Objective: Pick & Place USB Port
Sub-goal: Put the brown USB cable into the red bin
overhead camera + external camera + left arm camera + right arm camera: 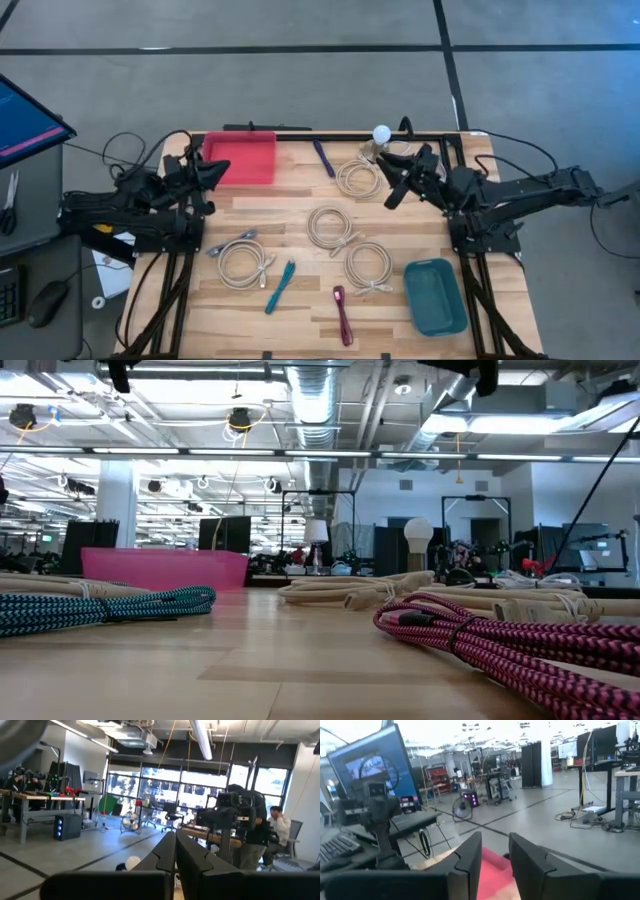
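Several USB cables lie flat on the wooden table. Beige coils [358, 178] [330, 226] [368, 266] [242, 262] sit mid-table. A teal cable [280, 286] [100, 608] and a magenta one [343, 314] [500, 640] lie near the front, and a dark blue one [324, 157] lies toward the far edge. My left gripper [220, 172] [175, 852] is shut, raised beside the red bin [240, 158]. My right gripper [386, 183] [495, 852] is open and hovers next to the far beige coil, touching nothing.
The red bin [165, 568] [492, 870] stands at the far left of the table. A teal bin [436, 297] stands at the near right corner. A white bulb-shaped lamp [381, 133] is at the far edge. People sit at desks in the room beyond [277, 820].
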Tool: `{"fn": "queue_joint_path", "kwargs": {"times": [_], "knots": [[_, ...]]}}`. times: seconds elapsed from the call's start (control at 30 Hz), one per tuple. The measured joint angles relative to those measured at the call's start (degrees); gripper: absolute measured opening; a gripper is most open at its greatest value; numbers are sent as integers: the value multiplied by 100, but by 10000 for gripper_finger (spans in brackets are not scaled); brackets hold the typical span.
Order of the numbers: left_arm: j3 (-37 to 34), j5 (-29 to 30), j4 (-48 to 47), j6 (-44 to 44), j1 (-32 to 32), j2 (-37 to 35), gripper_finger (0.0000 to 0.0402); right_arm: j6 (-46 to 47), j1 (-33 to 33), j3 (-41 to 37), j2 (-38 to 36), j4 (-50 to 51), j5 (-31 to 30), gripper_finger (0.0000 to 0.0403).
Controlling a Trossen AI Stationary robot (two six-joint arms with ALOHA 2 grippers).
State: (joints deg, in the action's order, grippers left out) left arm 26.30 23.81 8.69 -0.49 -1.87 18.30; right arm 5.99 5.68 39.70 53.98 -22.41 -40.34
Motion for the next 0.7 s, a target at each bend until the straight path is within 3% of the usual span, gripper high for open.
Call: {"fn": "queue_joint_path", "kwargs": {"times": [0.17, 0.27, 0.53, 0.7], "knots": [[0, -3, 33, -444, 1, 302, 12, 440, -133, 0, 356, 191, 2, 91], [0, -5, 35, -476, 0, 322, 12, 416, -252, 0, 488, 860, 100, 91], [0, -4, 88, -601, 2, 157, 12, 1298, -1075, 980, 861, 4750, 1662, 93], [0, -4, 102, -601, 2, 158, 12, 1295, -1492, 1549, 1339, 5693, 2314, 94]]}}
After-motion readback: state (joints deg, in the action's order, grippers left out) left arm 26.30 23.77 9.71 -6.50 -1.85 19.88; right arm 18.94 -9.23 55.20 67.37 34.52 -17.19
